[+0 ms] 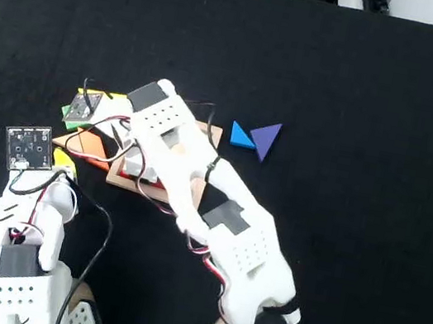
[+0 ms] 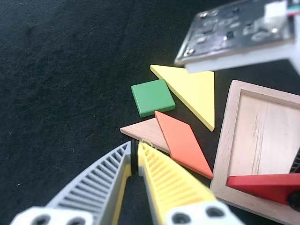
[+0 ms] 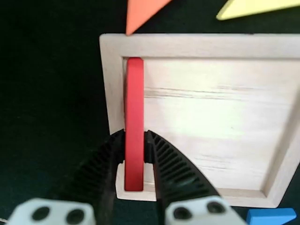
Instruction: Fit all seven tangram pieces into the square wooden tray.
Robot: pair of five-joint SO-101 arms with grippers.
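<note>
1. The counter [image 1: 380, 90] is covered in black cloth and carries all the parts. The loose pieces lie in two groups on opposite sides of the tray, so each arm has stock on its own side.

2. The square wooden tray [image 3: 197, 46] lies flat near the middle. No piece lies flat on the part of its floor that can be seen.

3. The right claw [image 3: 135, 140] pinches the red piece [image 3: 134, 93] across its two broad faces. The piece stands on edge just inside one tray wall. This is probably done to seat one long edge against the wall before the piece is tipped flat.

4. The left claw [image 2: 136, 150] is pressed together and holds nothing. Its tip is just above the plain wood triangle [image 2: 145, 131], away from the tray where the right arm works.

5. Beside the tray rim, in descending size:
   - yellow triangle [image 2: 192, 91];
   - orange parallelogram [image 2: 183, 140], touching the wood triangle;
   - green square [image 2: 152, 97], touching the yellow triangle.

6. The blue triangle [image 1: 242, 135] and the purple triangle [image 1: 267, 139] lie together on the far side of the tray, untouched. Six pieces remain to be placed.
</note>
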